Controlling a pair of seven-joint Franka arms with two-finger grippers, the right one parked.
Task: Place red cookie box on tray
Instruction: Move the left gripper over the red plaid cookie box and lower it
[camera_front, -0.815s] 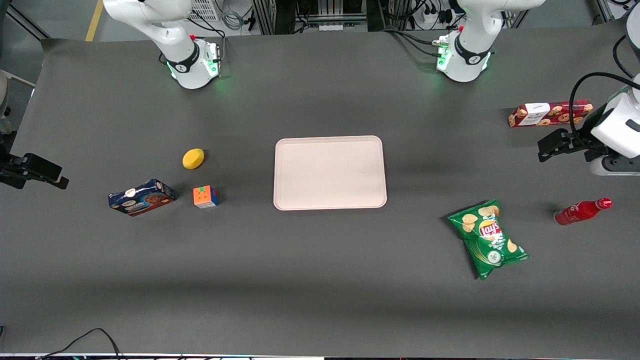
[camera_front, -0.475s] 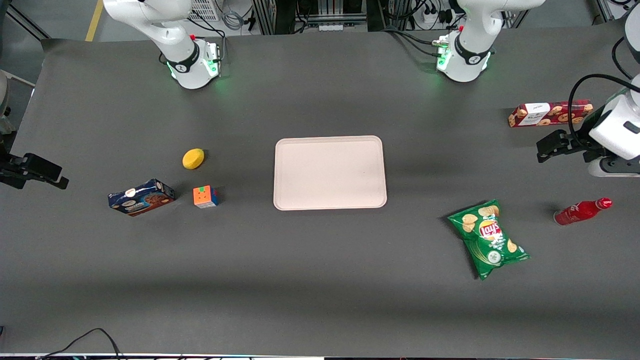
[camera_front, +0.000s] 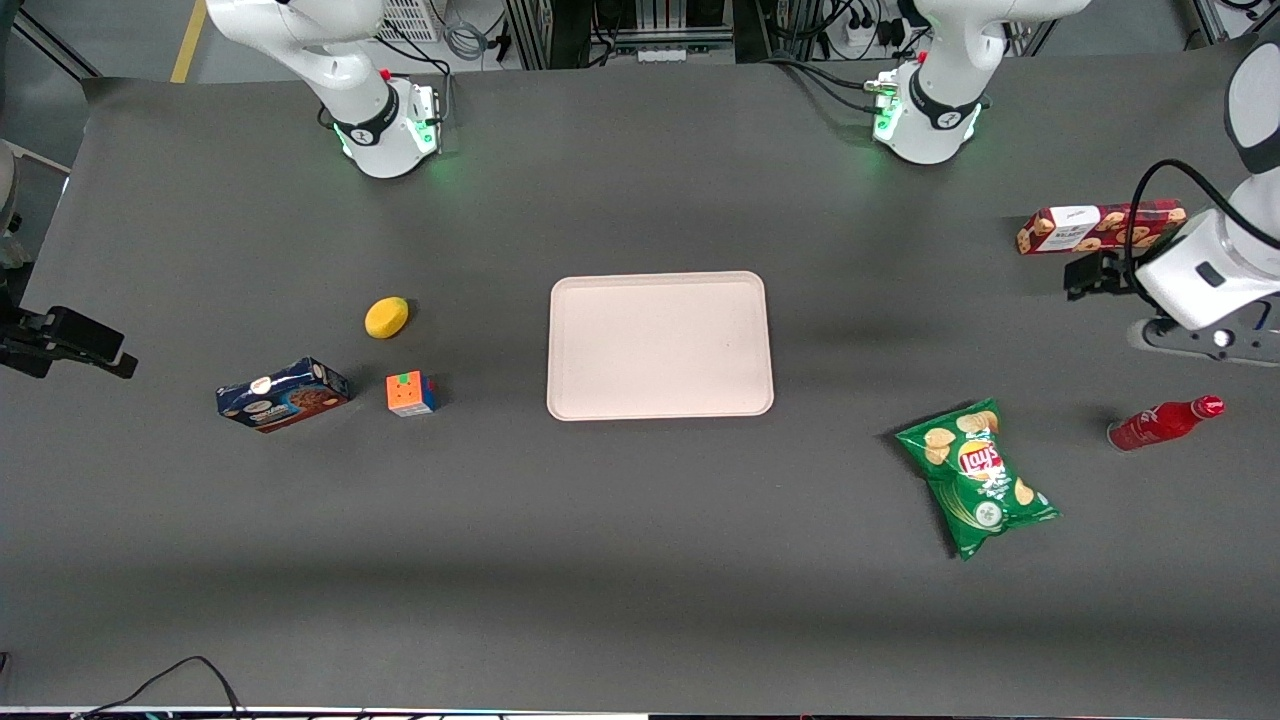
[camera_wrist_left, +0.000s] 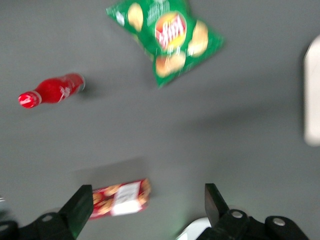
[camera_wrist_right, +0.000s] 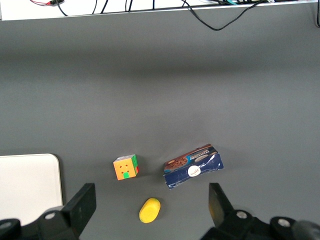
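Front view, nearest first: a green chip bag (camera_front: 977, 478) lies flat on the dark table (camera_front: 600, 560) toward the working arm's end, and a red bottle (camera_front: 1164, 423) lies on its side a little farther from the camera, closer still to that end. Toward the parked arm's end sit a blue cookie box (camera_front: 282, 394), a colour cube (camera_front: 411, 393) beside it, and a yellow lemon-like thing (camera_front: 386, 317) slightly farther off. The tray (camera_front: 660, 345) rests mid-table with nothing on it.

Farther from the camera again, at the working arm's end, the red cookie box (camera_front: 1100, 228) lies on the table, well apart from the tray. The left gripper (camera_front: 1090, 274) hangs above the table just beside the box, nearer to the camera than it, not touching it.

In the left wrist view the gripper (camera_wrist_left: 145, 205) holds its two fingers (camera_wrist_left: 80, 207) spread wide, grasping nothing; the red cookie box (camera_wrist_left: 120, 197) shows between them down on the table, with its white label facing up. The chip bag (camera_wrist_left: 167, 35), the bottle (camera_wrist_left: 52, 91) and an edge of the tray (camera_wrist_left: 312, 90) also show there, somewhat blurred.
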